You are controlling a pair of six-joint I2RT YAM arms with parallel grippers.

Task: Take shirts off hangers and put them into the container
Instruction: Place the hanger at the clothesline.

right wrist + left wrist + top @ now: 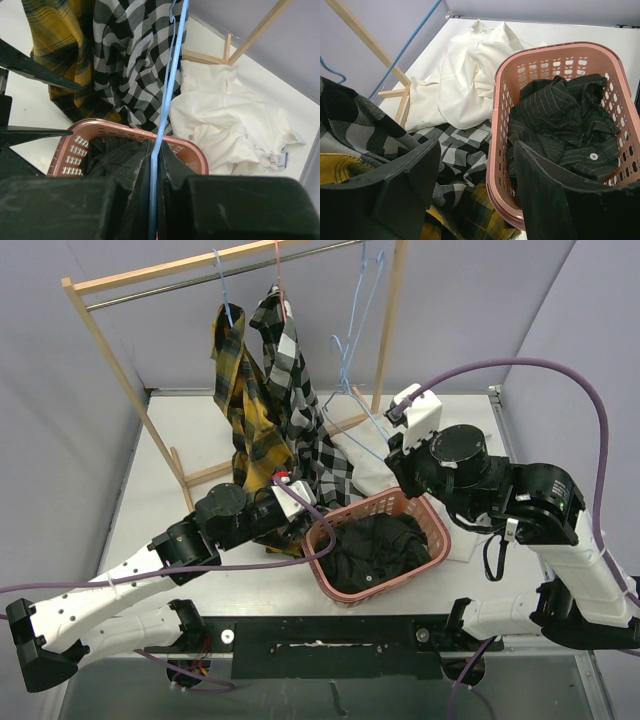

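a: fingers status?
b: left fingers (pixel 410 185) part open, empty, at the pink basket (pixel 497 95) rim. right fingers (pixel 65 210) clamped on a blue hanger (pixel 167 95).
a: shirts?
b: black shirt (pixel 560 120) inside basket. white shirt (pixel 465 75) on desk (pixel 180 430) beyond. plaid shirt (pixel 240 390) and check shirt (pixel 285 370) hang from rack (pixel 100 340).

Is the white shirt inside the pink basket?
No, the white shirt lies outside the basket, which holds only the black shirt.

You've got bright, diffuse light w/ soft shadows. The white shirt (pixel 470 75) is nr blown out. Wrist views: close fingers (pixel 405 195) slightly blurred.
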